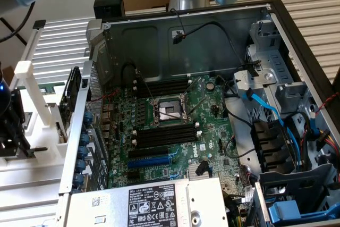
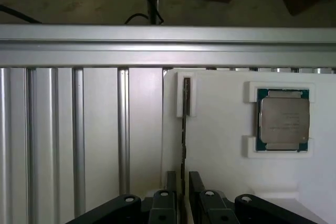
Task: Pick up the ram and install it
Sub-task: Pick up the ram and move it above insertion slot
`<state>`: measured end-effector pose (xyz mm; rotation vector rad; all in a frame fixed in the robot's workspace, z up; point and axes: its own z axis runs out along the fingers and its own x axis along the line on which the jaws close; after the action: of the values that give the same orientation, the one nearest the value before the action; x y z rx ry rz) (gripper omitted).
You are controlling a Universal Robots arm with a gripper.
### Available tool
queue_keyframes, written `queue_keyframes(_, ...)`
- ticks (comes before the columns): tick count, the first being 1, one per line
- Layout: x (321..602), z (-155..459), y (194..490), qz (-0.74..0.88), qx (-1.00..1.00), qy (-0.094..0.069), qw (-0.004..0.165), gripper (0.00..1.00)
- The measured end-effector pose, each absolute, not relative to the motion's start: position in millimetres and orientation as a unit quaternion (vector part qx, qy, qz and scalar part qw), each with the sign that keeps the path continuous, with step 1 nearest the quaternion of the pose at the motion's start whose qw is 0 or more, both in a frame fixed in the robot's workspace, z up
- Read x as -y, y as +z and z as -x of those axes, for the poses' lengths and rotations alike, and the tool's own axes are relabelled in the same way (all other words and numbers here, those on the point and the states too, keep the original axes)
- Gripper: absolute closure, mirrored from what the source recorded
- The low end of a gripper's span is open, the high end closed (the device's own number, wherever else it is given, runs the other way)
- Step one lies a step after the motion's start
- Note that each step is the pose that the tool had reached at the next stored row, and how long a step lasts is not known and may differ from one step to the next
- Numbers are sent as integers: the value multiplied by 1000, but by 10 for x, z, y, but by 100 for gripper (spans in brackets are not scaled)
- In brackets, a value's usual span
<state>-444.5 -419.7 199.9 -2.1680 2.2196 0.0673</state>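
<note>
One ram (image 2: 184, 129), a long flat dark green-black stick, on edge in white plastic holder (image 2: 220, 156), nine o'clock of the grey metal computer case (image 1: 149, 41) in exterior view. Black gripper (image 2: 183, 184) open, astride it. Judged light, stiff, fragile; grip flat faces

Table (image 2: 79, 129) is ribbed bare aluminium, brushed, kinda satiny. Holder (image 2: 226, 182) looks like smooth matt white plastic. The ram (image 2: 184, 135) is dark and matt edge-on, processor (image 2: 283, 120) has a dull grey metal lid. PC case (image 1: 159, 41) is plain grey sheet metal.
</note>
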Motion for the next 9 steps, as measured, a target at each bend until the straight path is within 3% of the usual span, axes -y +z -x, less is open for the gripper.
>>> queue_keyframes(9, 4170, 4438, 1965, 702, -712, 25, 14, 76)
